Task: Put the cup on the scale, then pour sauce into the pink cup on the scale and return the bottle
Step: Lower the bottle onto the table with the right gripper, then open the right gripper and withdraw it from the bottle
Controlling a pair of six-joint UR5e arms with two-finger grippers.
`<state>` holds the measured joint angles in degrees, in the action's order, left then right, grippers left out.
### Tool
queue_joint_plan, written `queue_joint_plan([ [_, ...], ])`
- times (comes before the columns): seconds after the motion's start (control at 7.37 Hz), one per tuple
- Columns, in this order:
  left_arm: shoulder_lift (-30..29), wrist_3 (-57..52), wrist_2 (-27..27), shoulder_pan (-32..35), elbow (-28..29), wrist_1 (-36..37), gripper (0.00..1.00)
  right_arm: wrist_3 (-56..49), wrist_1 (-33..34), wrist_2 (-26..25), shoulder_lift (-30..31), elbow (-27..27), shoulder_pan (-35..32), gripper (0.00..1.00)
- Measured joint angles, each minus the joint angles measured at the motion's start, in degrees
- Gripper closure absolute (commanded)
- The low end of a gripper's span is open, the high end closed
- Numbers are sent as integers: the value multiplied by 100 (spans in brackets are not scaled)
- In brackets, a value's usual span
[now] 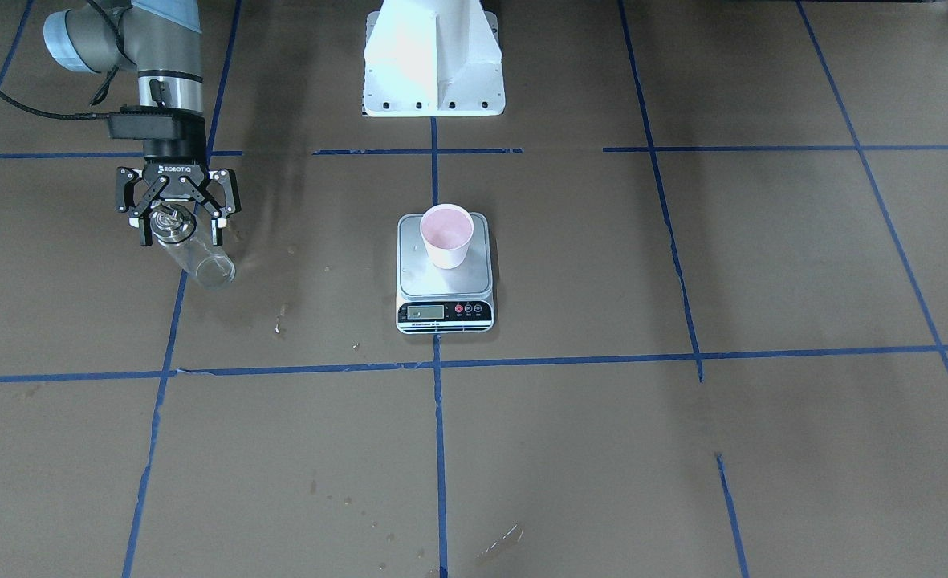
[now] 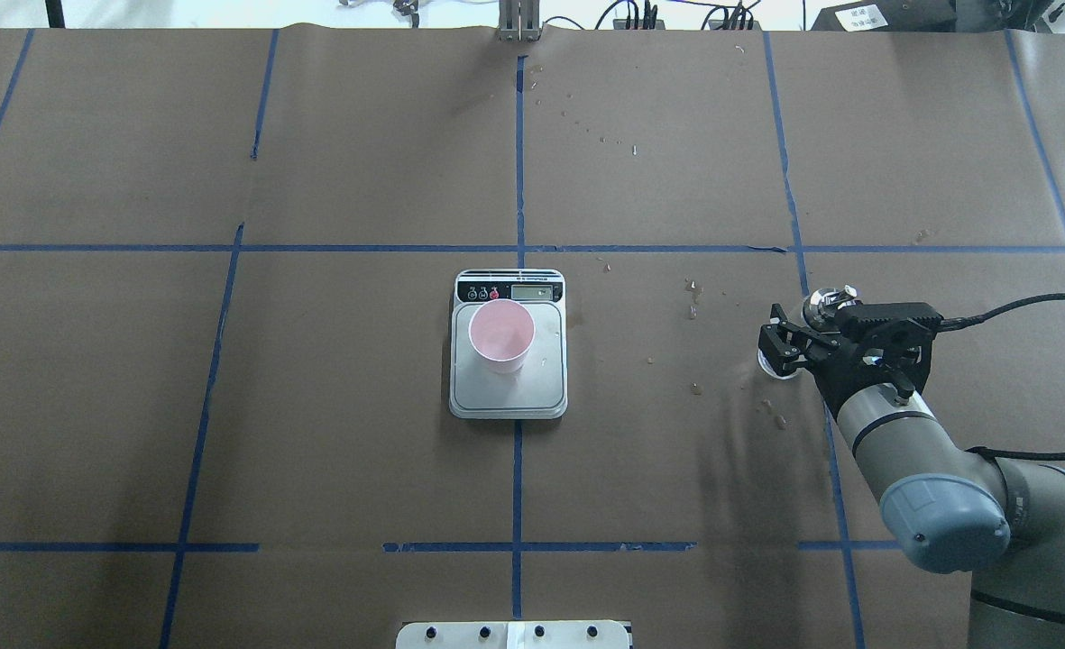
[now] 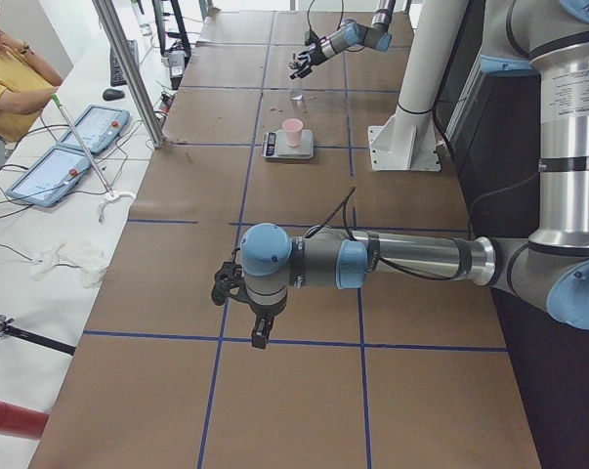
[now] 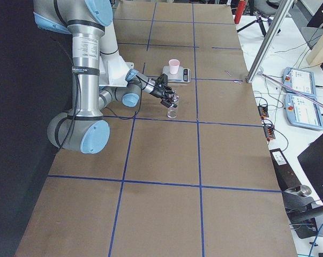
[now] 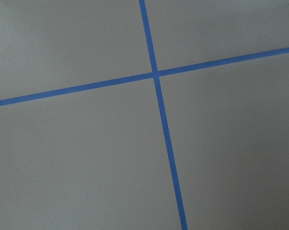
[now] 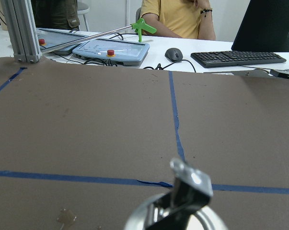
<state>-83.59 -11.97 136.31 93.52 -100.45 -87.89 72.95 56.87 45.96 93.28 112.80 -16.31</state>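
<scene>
Standing at the far left of the front-facing view, the right gripper [image 1: 181, 238] hangs over the bottle [image 1: 205, 265]. Its jaws are spread wide on either side of the metal cap [image 6: 190, 191], loose rather than clamped. The bottle stands upright on the brown paper table [image 1: 682, 482], directly beneath the tool, and the wrist camera shows its spout close below. A few wet drops [image 1: 280, 323] lie on the paper between this gripper and the scale [image 1: 421, 279], which sits well apart from it. The pink cup [image 1: 447, 233] stands upright on the steel platform, near its middle. The left gripper [image 3: 258, 330] hovers far from everything, over crossed blue tape lines [image 5: 156, 74]; whether it is spread or closed I cannot tell.
</scene>
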Motion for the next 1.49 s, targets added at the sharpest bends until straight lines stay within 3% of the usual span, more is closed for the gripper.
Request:
queue_joint_plan([
  [0.68, 4, 1, 1, 0, -1, 0, 0, 266, -10, -90, -42, -235, 250, 0],
  [1.49, 2, 1, 1, 0, -8, 0, 0, 404, -78, -578, 154, -18, 957, 0],
])
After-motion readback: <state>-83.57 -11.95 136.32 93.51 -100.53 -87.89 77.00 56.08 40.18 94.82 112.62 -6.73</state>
